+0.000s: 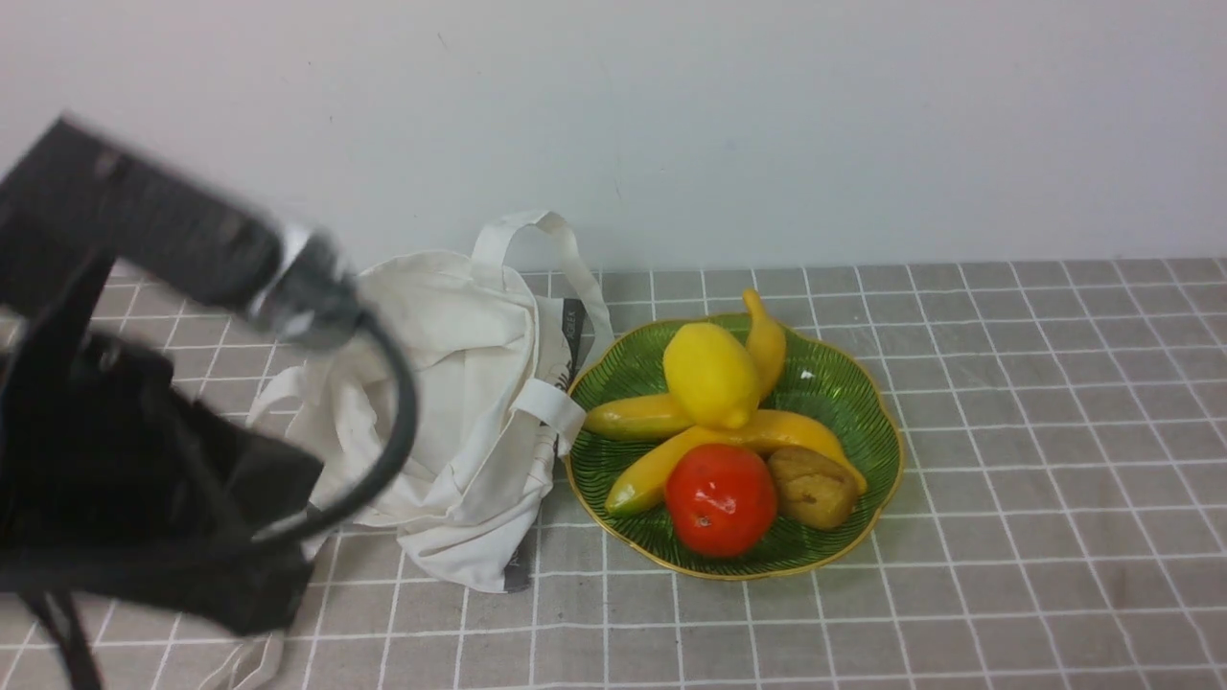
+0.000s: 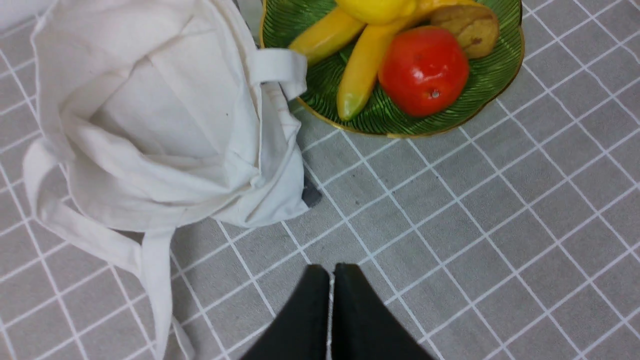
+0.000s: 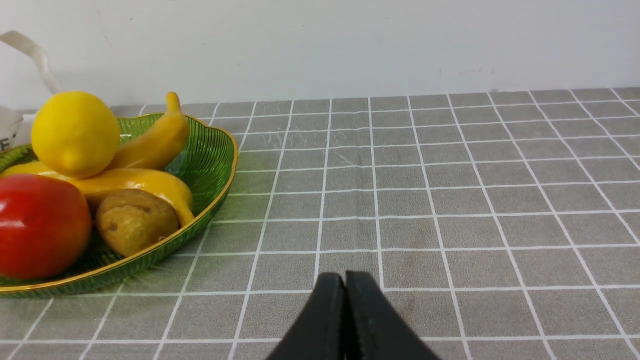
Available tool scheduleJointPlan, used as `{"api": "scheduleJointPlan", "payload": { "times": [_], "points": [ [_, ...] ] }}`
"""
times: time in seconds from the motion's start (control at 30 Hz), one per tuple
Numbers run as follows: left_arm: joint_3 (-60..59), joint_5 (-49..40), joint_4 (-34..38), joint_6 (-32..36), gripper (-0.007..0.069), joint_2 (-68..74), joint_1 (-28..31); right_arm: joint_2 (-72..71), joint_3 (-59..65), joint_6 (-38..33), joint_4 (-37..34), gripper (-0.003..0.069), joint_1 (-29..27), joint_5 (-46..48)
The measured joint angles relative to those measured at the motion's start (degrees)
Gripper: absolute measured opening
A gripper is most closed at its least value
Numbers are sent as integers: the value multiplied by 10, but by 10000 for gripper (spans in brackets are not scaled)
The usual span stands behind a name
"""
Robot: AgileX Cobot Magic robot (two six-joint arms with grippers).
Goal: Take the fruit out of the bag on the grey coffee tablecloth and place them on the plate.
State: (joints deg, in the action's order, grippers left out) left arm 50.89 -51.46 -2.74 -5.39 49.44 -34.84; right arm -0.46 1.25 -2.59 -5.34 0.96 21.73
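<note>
On the ribbed green glass plate (image 1: 868,412), the smooth oval yellow lemon (image 1: 710,375) looks light, slippery, best pinched mid-sides; left gripper (image 2: 332,272) and right gripper (image 3: 345,278) closed, empty

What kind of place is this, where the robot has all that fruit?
Maybe a robot practice table, made to look like a kitchen table: a robot arm reaches in, a checked tablecloth lies under a green plate of fruit, and there's a plain wall behind.
</note>
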Motion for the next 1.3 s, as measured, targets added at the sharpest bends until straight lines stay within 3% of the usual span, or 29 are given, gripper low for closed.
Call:
{"api": "scheduleJointPlan", "payload": {
  "times": [0.1,0.3,1.03,1.3],
  "points": [
    [-135,97,4,-9,-8,-86,-1,0,0,0,0,-14,0,0],
    [-245,202,4,-11,-8,-165,-1,0,0,0,0,-14,0,0],
    [-297,208,-5,-8,-8,-192,3,0,0,0,0,-14,0,0],
    [-397,292,-5,-6,-8,-335,106,0,0,0,0,-14,0,0]
  ]
}}
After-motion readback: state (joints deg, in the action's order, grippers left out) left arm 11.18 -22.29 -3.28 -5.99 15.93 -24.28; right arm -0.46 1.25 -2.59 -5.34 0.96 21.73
